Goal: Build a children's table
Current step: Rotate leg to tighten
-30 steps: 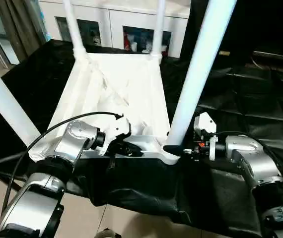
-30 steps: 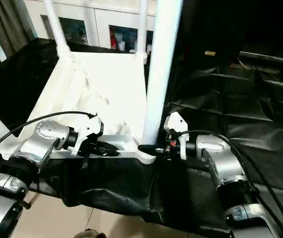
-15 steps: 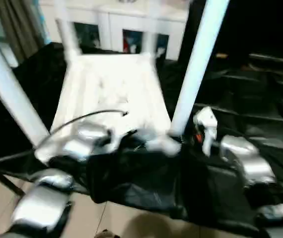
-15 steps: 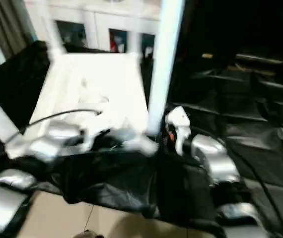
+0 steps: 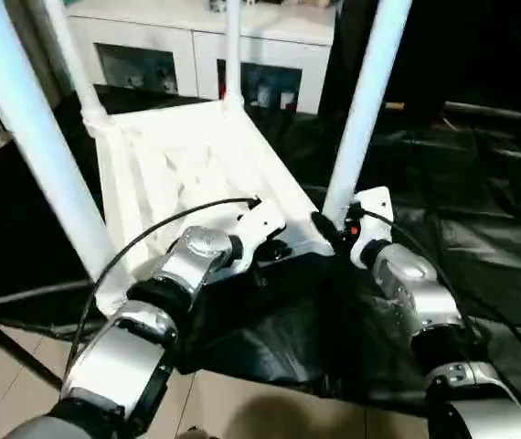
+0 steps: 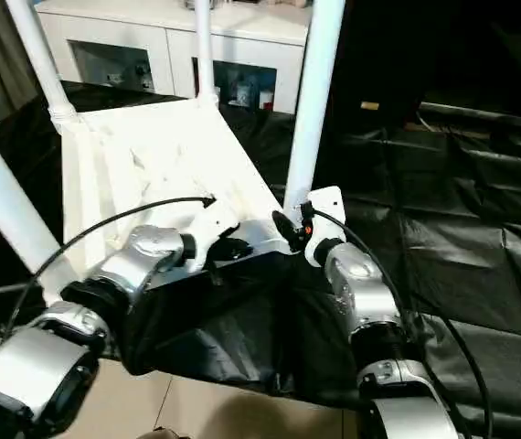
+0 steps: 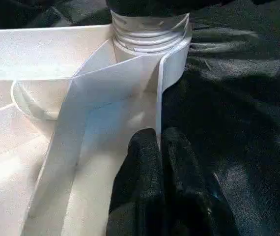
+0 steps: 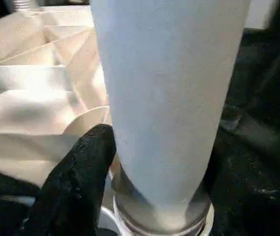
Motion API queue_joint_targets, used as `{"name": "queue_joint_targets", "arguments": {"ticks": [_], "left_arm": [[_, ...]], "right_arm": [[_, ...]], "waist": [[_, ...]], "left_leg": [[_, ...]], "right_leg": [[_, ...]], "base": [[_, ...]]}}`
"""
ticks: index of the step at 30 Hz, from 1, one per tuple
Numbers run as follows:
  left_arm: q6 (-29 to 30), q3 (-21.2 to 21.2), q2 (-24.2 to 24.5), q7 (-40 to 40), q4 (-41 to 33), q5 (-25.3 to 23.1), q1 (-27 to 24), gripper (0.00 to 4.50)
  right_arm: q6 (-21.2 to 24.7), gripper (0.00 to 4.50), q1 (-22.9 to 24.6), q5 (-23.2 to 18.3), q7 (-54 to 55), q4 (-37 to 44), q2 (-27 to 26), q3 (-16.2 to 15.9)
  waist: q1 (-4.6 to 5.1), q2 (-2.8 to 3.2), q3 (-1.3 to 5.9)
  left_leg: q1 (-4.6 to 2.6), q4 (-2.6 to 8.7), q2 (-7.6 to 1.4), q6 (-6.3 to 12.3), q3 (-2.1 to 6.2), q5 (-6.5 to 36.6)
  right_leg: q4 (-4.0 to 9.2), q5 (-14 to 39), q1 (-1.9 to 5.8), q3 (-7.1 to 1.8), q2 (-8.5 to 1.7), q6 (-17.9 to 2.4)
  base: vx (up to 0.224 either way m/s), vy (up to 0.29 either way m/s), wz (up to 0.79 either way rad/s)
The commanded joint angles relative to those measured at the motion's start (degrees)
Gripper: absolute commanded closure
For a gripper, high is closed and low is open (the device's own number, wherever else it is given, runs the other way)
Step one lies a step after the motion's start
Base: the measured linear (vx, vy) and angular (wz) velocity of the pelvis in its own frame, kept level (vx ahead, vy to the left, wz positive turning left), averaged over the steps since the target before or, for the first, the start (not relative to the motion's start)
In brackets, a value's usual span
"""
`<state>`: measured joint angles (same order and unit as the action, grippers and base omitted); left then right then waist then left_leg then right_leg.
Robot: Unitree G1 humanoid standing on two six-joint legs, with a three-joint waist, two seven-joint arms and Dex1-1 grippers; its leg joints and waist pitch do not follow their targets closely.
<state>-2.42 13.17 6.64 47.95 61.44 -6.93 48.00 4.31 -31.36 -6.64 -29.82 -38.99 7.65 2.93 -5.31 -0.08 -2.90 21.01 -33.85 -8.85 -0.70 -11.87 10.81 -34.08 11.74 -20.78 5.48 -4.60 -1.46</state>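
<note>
The children's table [image 5: 196, 155] lies upside down on the black-draped work table, its white legs pointing up. My left gripper [image 5: 279, 251] is shut on the thin rim wall of its near edge, close to the near right corner socket [image 7: 150, 29]. In the left wrist view the black fingertips [image 7: 150, 147] pinch that wall. My right gripper [image 5: 334, 224] holds the base of the near right leg [image 5: 366, 101]. One black finger [image 8: 88, 162] lies against that leg [image 8: 164, 98]; the other is hidden behind it.
Creased black cloth [image 5: 480, 183] covers the work table to the right. Its front edge drops to the tiled floor [image 5: 23, 393] just below my arms. A white cabinet [image 5: 178, 46] stands behind. The near left leg [image 5: 32, 137] rises beside my left arm.
The head view has shifted. The table's near right corner has swung away from me on the cloth, and both grippers have gone with it, keeping their holds.
</note>
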Motion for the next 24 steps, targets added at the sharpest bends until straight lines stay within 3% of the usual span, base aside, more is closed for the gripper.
{"name": "queue_joint_targets", "arguments": {"ticks": [1, 4, 6, 9, 13, 16, 21, 22, 24], "left_arm": [[-2.2, -0.8, -1.0, 2.1, -2.6, 1.9, 0.2, 4.5], [-3.0, 0.0, 0.7, 6.7, -3.9, 2.1, -1.0, 4.5], [-3.4, 0.1, 3.0, 13.8, -6.0, 3.7, -2.7, 4.5], [-3.8, -0.1, 4.7, 18.3, -7.2, 4.9, -3.6, 4.5], [-3.0, -0.1, 6.5, 22.8, -8.8, 6.1, -4.4, 4.5], [-2.3, -0.3, 7.2, 24.4, -10.1, 6.6, -5.0, 4.5], [-1.7, -0.6, 7.5, 25.6, -11.3, 6.8, -5.5, 4.5], [-1.6, -0.6, 7.5, 25.7, -11.5, 6.8, -5.5, 4.5], [-1.4, -0.7, 7.4, 25.7, -11.7, 6.7, -5.6, 4.5]], "right_arm": [[1.7, 1.41, 2.1, -0.6, -10.2, 0.0, -1.5, -7.0], [1.7, 1.41, 3.1, -1.1, -16.0, 2.1, 1.0, -8.5], [2.1, 1.41, 4.6, -1.7, -23.1, 4.8, 5.0, -10.1], [1.4, 1.41, 5.2, -0.6, -26.5, 5.3, 7.4, -10.8], [0.5, 1.41, 5.5, 0.4, -28.5, 4.6, 9.5, -10.8], [0.8, 1.41, 5.8, 0.2, -29.6, 5.2, 10.1, -11.1], [1.1, 1.41, 6.1, 0.0, -31.0, 5.3, 10.0, -11.8], [1.2, 1.66, 6.1, -0.1, -30.9, 5.2, 9.9, -11.7], [1.5, 1.72, 6.1, -0.7, -31.4, 5.4, 9.6, -11.6]], "waist": [[-0.16, -0.42, 2.83], [-0.63, -0.41, 3.08], [-1.04, -0.47, 3.31], [-1.32, -0.46, 3.46], [-1.34, -0.13, 3.49], [-1.37, -0.24, 3.54], [-1.47, -0.24, 3.45], [-1.47, -0.23, 3.45], [-1.46, -0.14, 3.49]], "left_leg": [[-1.05, 5.06, -5.81, 0.15, 3.32, 17.2], [-0.98, 4.83, -5.92, 1.8, 2.99, 13.7], [-0.67, 4.65, -5.96, 3.2, 2.77, 9.8], [-0.58, 4.4, -6.04, 4.57, 2.57, 7.5], [-0.83, 4.4, -6.16, 4.23, 2.51, 7.6], [-0.8, 4.34, -6.13, 4.03, 2.4, 7.8], [-0.86, 4.38, -6.12, 3.57, 2.41, 8.7], [-0.88, 4.4, -6.15, 3.49, 2.43, 8.6], [-0.9, 4.41, -6.2, 3.42, 2.45, 8.4]], "right_leg": [[5.27, 17.8, 1.26, -4.37, -7.42, -10.2], [4.78, 14.4, 1.38, -4.3, -7.14, -11.0], [4.04, 9.1, 1.79, -4.04, -6.86, -12.3], [3.34, 4.9, 1.69, -3.84, -6.6, -13.4], [3.06, 3.4, 1.48, -3.77, -6.5, -14.6], [2.89, 2.3, 1.58, -3.86, -6.57, -15.0], [3.17, 4.6, 1.59, -3.87, -6.67, -14.7], [3.16, 4.7, 1.58, -3.88, -6.66, -14.7], [3.08, 4.2, 1.56, -3.87, -6.58, -14.8]], "base": [[0.0, 0.0, 0.0], [0.0, 0.0, 0.0], [0.0, 0.0, 0.0], [0.0, 0.0, 0.0], [0.0, 0.0, 0.0], [0.0, 0.0, 0.0], [0.0, 0.0, 0.0], [0.0, 0.0, 0.0], [0.0, 0.0, 0.0]]}}
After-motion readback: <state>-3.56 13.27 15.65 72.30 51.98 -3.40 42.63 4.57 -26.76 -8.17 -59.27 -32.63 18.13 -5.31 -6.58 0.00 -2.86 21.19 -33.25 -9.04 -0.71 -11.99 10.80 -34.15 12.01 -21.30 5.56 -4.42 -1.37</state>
